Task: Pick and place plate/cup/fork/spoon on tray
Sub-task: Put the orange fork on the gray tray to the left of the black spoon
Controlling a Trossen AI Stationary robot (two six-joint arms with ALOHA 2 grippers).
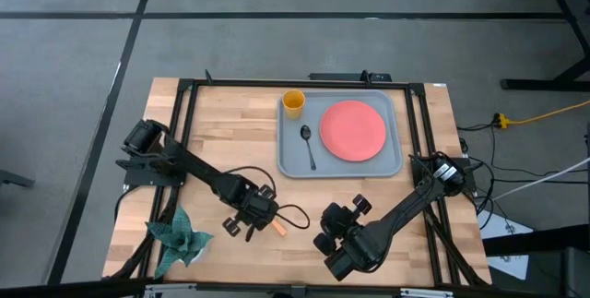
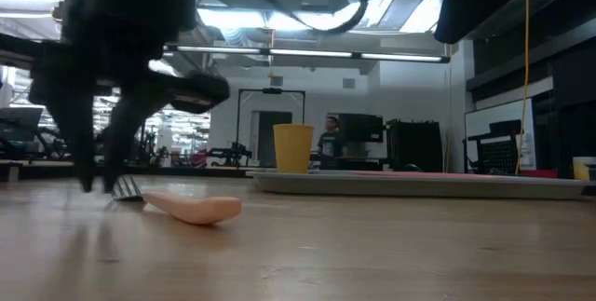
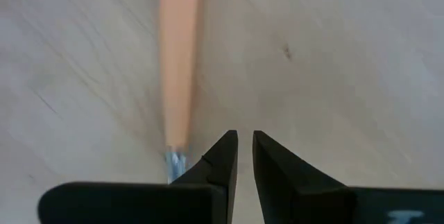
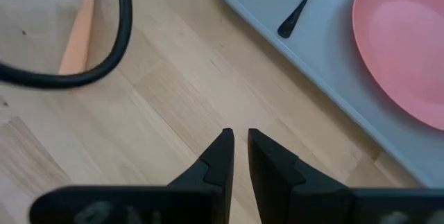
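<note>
The fork (image 1: 277, 228) lies on the bare wooden table near its front edge, with its orange handle (image 3: 177, 64) flat on the wood. My left gripper (image 3: 245, 144) points down beside it, shut, with nothing between its fingers. The fork's tines (image 3: 173, 161) lie just by the outer side of one finger. The plate (image 1: 353, 130), the spoon (image 1: 307, 146) and the upright cup (image 1: 293, 104) rest on the tray (image 1: 293, 164) at the far middle. My right gripper (image 4: 237, 141) hangs slightly open over the table to the fork's right, short of the tray. My left gripper stands next to the fork's tine end (image 3: 173, 161), fingers pointing down. I cannot tell whether the outer side of the finger touches the tines. The fork lies flat on the table.
A black cable (image 1: 293, 213) loops over the table by the fork. A green leafy thing (image 1: 180, 238) lies at the near left corner. Black frame rails (image 1: 184, 132) run along the table's sides. A person (image 2: 331, 138) stands far behind the table.
</note>
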